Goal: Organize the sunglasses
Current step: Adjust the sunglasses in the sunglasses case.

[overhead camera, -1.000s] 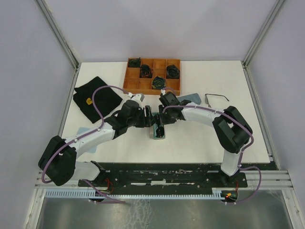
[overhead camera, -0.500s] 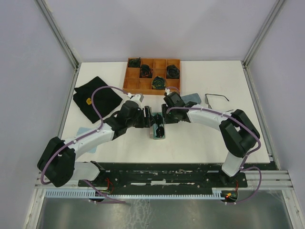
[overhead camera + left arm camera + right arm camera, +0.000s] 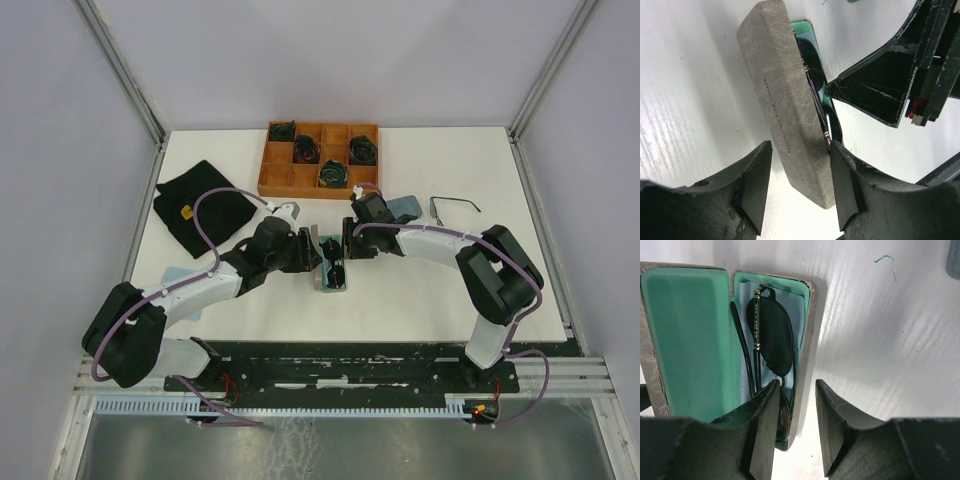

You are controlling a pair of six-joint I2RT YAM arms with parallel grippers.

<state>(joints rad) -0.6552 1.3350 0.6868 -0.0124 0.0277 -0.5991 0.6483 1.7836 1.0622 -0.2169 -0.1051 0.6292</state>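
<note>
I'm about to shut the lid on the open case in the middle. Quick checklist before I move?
1. The sunglasses lie folded inside the case base: ok, though their lower end is hidden.
2. The left gripper has its fingers either side of the grey lid: ok.
3. Lid firmly gripped: cannot tell; a gap shows beside one finger.
4. The right gripper is out of the case: not ok; one finger sits inside the base, over the sunglasses.
5. The second pair lies apart, off to the right: ok.
</note>
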